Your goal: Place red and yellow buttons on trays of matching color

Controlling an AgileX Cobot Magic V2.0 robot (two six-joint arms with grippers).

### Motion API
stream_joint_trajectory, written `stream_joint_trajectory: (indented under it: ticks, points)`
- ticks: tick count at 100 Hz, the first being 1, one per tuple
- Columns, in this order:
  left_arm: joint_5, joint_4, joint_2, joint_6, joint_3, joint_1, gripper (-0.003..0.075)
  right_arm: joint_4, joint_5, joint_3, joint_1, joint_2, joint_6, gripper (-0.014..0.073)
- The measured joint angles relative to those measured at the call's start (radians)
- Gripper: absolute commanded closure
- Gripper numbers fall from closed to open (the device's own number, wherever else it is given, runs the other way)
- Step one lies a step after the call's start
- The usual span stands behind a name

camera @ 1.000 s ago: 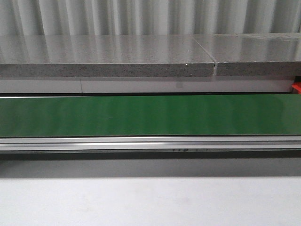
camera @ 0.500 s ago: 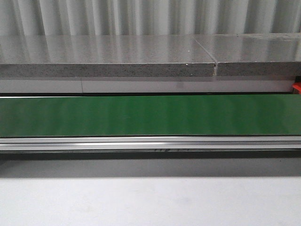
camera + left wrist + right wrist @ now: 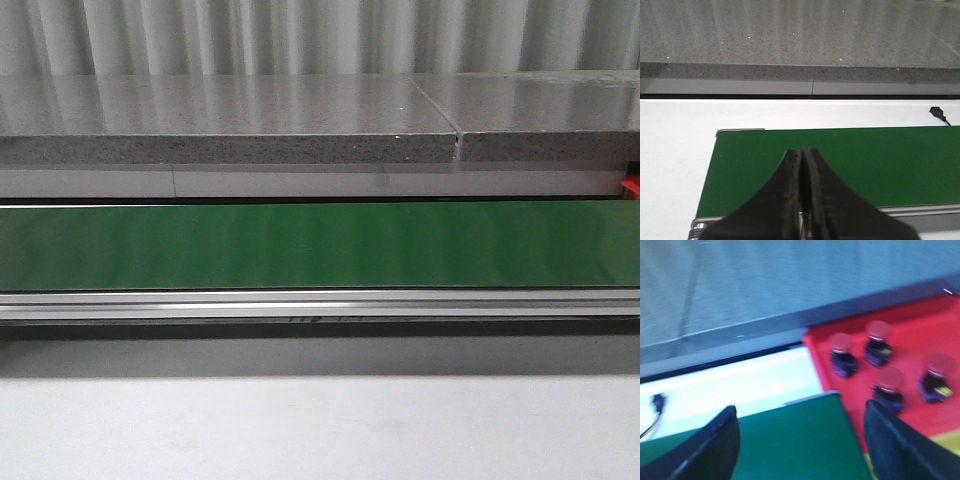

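Across the front view, the green conveyor belt [image 3: 320, 243] lies bare between the granite ledge [image 3: 230, 135] behind it and the aluminium rail [image 3: 320, 303] in front, just as it did a second ago. Only two small things differ: the dark marking on the rail's lower edge now sits further left, and less of the red sliver [image 3: 630, 185] at the right edge shows.

Neither arm appears in that view. Over the belt's left end, the left gripper [image 3: 801, 152] has its fingers pressed together with nothing between them. The right gripper [image 3: 800, 427] is spread wide and empty above the belt's right end. Just beyond that end sits the red tray [image 3: 910, 330], carrying four red buttons [image 3: 841, 354] standing upright and apart from one another. This view is blurred.
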Motion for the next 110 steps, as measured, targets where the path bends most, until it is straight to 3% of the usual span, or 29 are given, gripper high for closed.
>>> stream_joint_trajectory:
  ticks: [24, 42, 54, 77, 110]
  points:
    - [0.000, 0.000, 0.000, 0.000, 0.000, 0.000, 0.0741, 0.000, 0.086, 0.006, 0.184, -0.122, -0.131, 0.0076]
    - [0.000, 0.000, 0.000, 0.000, 0.000, 0.000, 0.0741, 0.000, 0.113, 0.085, 0.264, -0.261, -0.169, 0.0089]
    - [0.000, 0.000, 0.000, 0.000, 0.000, 0.000, 0.0741, 0.000, 0.139, 0.140, 0.276, -0.349, -0.171, 0.0235]
    - [0.000, 0.000, 0.000, 0.000, 0.000, 0.000, 0.0741, 0.011, 0.176, 0.163, 0.276, -0.461, -0.173, 0.0665]
    - [0.000, 0.000, 0.000, 0.000, 0.000, 0.000, 0.0741, 0.015, 0.203, 0.163, 0.276, -0.466, -0.173, 0.0662]
